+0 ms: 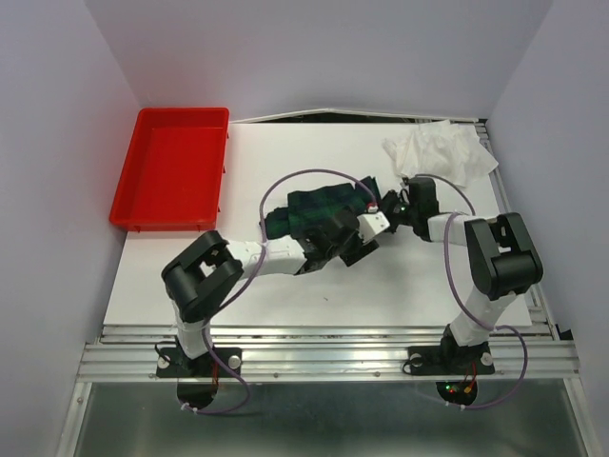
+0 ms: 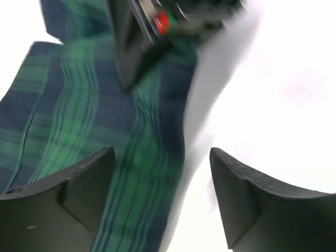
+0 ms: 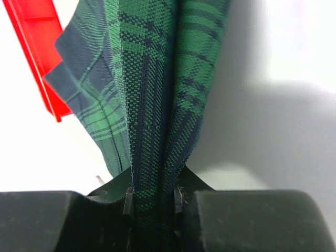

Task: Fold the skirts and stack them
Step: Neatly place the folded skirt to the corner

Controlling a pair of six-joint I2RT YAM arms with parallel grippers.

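The tartan skirt (image 1: 319, 211) lies bunched in the middle of the white table (image 1: 381, 295). It is a dark green and navy plaid crossed with thin lighter lines, rumpled into a thick heap rather than spread flat. The right gripper (image 1: 379, 203) has a fold of it pinched. From that wrist the cloth (image 3: 152, 79) runs straight out from between the two closed fingers (image 3: 68, 220), gathered into narrow pleats. One loose corner sticks out to the left, toward the red tray (image 3: 37, 52). The left gripper (image 1: 360, 249) sits on the near side of the same heap, close beside the right one, its jaws spread wide. One of its fingers (image 2: 79, 194) hangs over the plaid and the other over bare tabletop, with the skirt's edge running between them. Whether either finger touches, I cannot tell. Just ahead of it the right gripper's dark body crowds in over the cloth and hides part of the fold. The white garment (image 1: 440, 152) lies crumpled beyond the right gripper, near the far right corner, apart from the tartan. The tray stands well off to the far left of the left gripper.
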